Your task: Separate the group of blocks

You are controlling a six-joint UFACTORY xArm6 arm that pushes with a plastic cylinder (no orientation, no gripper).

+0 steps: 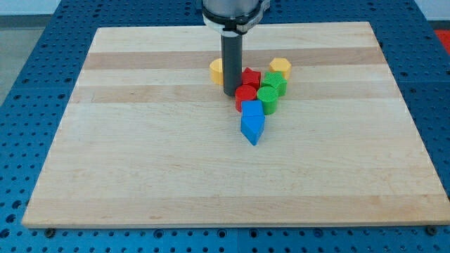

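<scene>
Straight down from the view's top hangs the dark rod, and my tip [231, 94] is bare, holding nothing, planted on the wooden board [140, 161] at the left edge of the cluster. Touching its right are a red star block [251, 76] and a red block [245, 95]. Behind the rod, left, peeks a yellow block [216, 70]. Further right sit two green blocks [273, 83] [268, 99] and another yellow block [280, 67]. Below-right lie two blue blocks [252, 109] [252, 128].

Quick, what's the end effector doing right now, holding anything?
My tip: a bare rod, so it holds nothing; it sits on the board at the cluster's left edge, beside the red blocks.
</scene>
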